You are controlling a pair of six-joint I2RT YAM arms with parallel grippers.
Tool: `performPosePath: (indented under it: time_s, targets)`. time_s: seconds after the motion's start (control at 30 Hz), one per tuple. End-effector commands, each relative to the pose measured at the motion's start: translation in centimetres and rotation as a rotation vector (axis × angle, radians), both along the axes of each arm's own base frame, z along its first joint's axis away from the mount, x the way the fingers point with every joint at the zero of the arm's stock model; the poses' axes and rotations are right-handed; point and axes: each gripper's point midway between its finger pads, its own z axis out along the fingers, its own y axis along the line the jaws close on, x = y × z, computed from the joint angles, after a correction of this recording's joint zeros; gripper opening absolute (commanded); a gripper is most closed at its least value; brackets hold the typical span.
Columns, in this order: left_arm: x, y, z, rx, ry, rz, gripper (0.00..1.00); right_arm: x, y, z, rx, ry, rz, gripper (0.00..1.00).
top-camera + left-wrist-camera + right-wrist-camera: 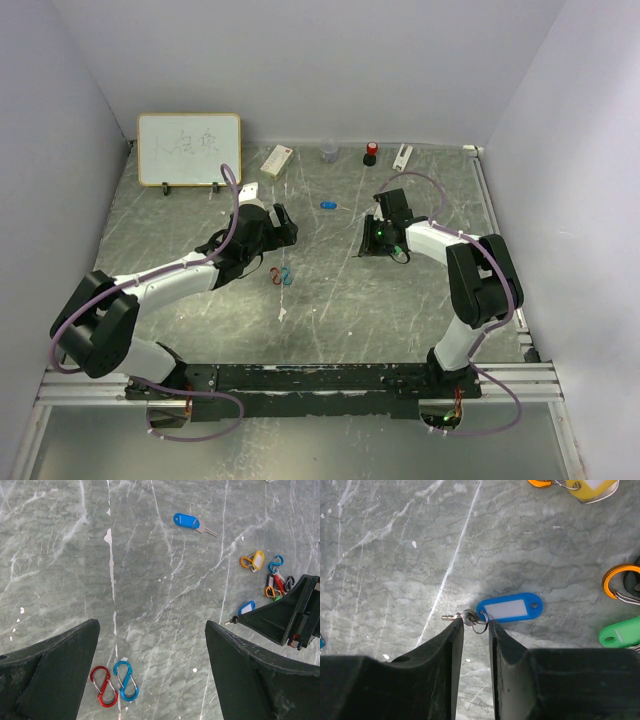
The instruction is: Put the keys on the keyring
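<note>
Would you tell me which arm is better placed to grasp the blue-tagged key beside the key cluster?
The right. The right pincer sits low, narrowly open, fingertips either side of the ring of the blue-tagged key. The left pincer hovers wide open above the two carabiner clips, away from that key.

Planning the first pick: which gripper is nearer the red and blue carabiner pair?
Left. The left gripper is right by the carabiner pair; the right gripper sits farther right, at a blue-tagged key.
</note>
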Motion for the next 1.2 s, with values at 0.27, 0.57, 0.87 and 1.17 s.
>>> performPosePath:
  time_s: [0.27,0.57,0.87,1.17]
  targets:
    - [1.0,-0.8,1.6,-0.024,-0.033,-0.015,0.97,0.6,0.4,0.1,0.037,-0.025,-0.002,0.13]
    - [0.9,-0.5,1.7,-0.018,-0.034,-0.012,0.97,1.3,3.6,0.8,0.075,-0.048,0.048,0.3]
    - [0.8,0.0,1.9,-0.017,-0.039,-0.002,0.97,2.1,5.7,1.7,0.078,-0.084,0.072,0.25]
    - [0.9,0.1,1.8,-0.018,-0.036,-0.003,0.97,2.1,7.1,2.2,0.06,-0.107,0.115,0.23]
